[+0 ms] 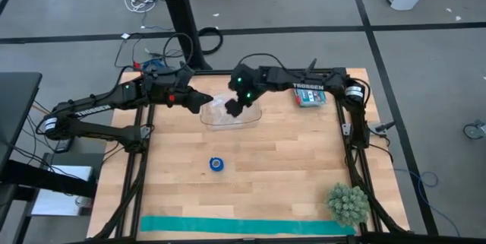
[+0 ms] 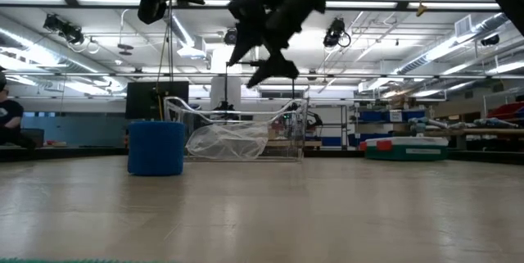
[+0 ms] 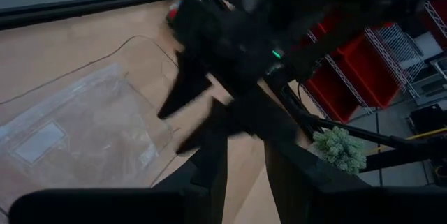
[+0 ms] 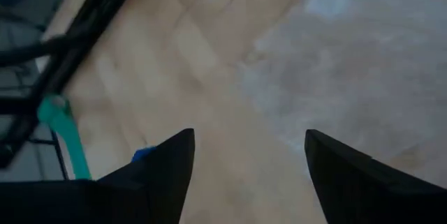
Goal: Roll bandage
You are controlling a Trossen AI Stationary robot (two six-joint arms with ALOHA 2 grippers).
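Tape [image 1: 217, 164] sits rolled up, a small blue cylinder standing on end near the middle of the table [image 1: 288, 168], well clear of both arms. The bandage looks unwound, so by my reckoning the rolling itself is still to be done.

Up at the far side, the right gripper [image 1: 235, 109] hangs above a clear plastic bag [image 1: 228, 115], and its fingers [image 4: 171, 161] are spread wide with nothing between them. The left gripper [image 1: 199, 101] is just beside it, over the bag's other edge; its fingers are partly closed, and I can't make out whether they pinch the plastic or hold nothing at all.

The bandage, a teal strip [image 1: 243, 226], lies flat along the near edge, a green plant [image 1: 348, 203] stands at the near right corner, and a small box [image 1: 311, 96] rests far right.

As for handling, that roll should be light and firm, tape around a core that barely gives under a squeeze. I'd take it across the curved side, mid-height, and firmly: it should keep its shape, but catch the loose tail and it may unwind.
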